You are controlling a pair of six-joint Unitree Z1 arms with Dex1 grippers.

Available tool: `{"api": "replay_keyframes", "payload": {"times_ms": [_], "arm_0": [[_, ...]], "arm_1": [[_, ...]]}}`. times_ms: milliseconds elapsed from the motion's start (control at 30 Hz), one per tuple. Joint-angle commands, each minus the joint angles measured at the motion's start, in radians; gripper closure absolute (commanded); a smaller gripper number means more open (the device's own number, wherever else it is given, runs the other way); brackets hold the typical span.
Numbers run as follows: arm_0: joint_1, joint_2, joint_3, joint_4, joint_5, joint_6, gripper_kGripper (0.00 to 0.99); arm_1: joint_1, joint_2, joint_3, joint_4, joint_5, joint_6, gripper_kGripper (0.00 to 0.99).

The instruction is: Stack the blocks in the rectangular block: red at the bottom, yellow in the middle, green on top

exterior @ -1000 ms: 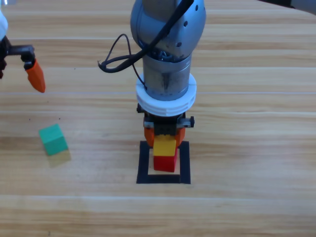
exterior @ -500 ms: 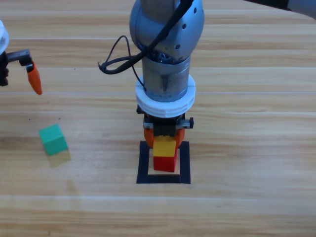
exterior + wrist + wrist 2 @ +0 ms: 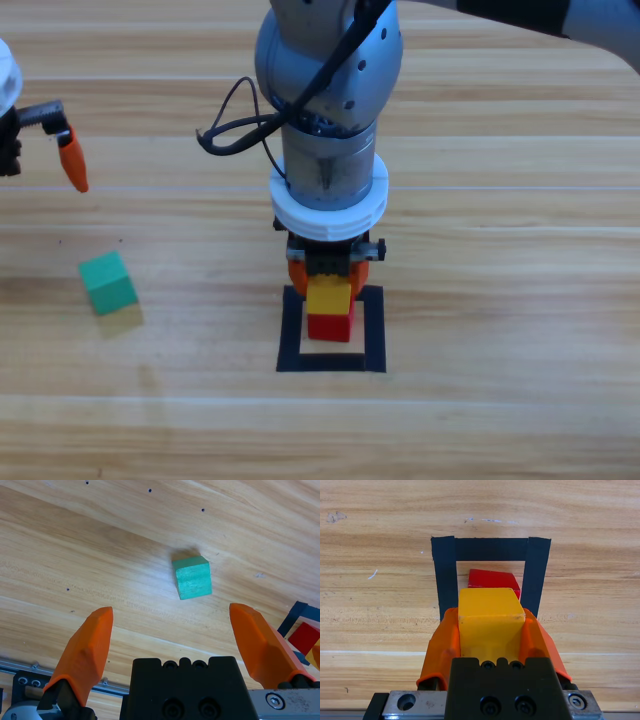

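Taking the black tape square [image 3: 331, 334] as the landmark: the high view shows the yellow cube [image 3: 328, 296] directly over the red cube [image 3: 330, 325] inside the square, but the right arm's grey body hides how the cube is held. The right wrist view fills that in: the right gripper [image 3: 491, 630] has its orange jaws pressed against both sides of the yellow cube [image 3: 490, 622], gripping it, with the red cube [image 3: 493, 582] showing just past it inside the tape square [image 3: 490, 550]. Whether yellow already touches red cannot be told from either view. The right arm comes down from the top edge, nearly vertical, its gripper [image 3: 328, 272] at the far side of the square. The green cube [image 3: 107, 282] lies on the desk [image 3: 500, 300] well to the left of the square; the left wrist view shows it [image 3: 192, 576] alone on bare wood, slightly turned, with a corner of the tape square [image 3: 298, 614] and a bit of red [image 3: 305, 637] at the right edge. The left gripper [image 3: 175, 645] has its jaws spread wide and holds nothing; in the high view it [image 3: 60, 150] sits at the left edge, far left of the square and beyond the green cube. The desk is pale wooden planking with a few small dark specks.
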Motion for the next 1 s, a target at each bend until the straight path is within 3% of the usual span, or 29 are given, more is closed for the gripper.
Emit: {"api": "replay_keyframes", "payload": {"times_ms": [33,67,100,133,433,667,833,900,967,1000], "arm_0": [[-0.02,0.023,0.019,-0.012,0.01,-0.009,0.0],[-0.02,0.023,0.019,-0.012,0.009,-0.009,0.0],[-0.021,0.024,0.019,-0.012,0.009,-0.009,0.0],[-0.021,0.021,0.02,-0.012,0.009,-0.011,0.0],[-0.034,0.027,0.031,-0.038,0.007,-0.026,0.0],[-0.066,0.087,0.112,-0.148,0.01,-0.121,0.019],[-0.101,0.182,0.117,-0.188,0.021,-0.181,0.027],[-0.107,0.185,0.131,-0.203,0.022,-0.188,0.027],[-0.113,0.187,0.139,-0.216,0.022,-0.192,0.027],[-0.116,0.191,0.139,-0.219,0.024,-0.193,0.027]], "arm_1": [[0.026,0.081,0.01,0.01,0.004,-0.011,0.465],[0.026,0.081,0.01,0.01,0.004,-0.015,0.218],[0.026,0.075,0.011,0.01,0.002,-0.015,0.042],[0.026,0.063,0.013,0.01,-0.002,-0.015,0.001],[0.04,-0.123,0.053,0.01,-0.102,-0.034,0.0],[0.099,-0.327,0.066,0.007,-0.207,-0.207,0.0],[0.1,-0.404,0.158,-0.02,-0.207,-0.381,0.0],[0.095,-0.529,0.366,-0.146,-0.203,-0.454,0.001],[0.066,-0.744,0.731,-0.445,-0.125,-0.557,0.002],[0.031,-0.882,0.97,-0.672,-0.039,-0.618,0.002]]}}
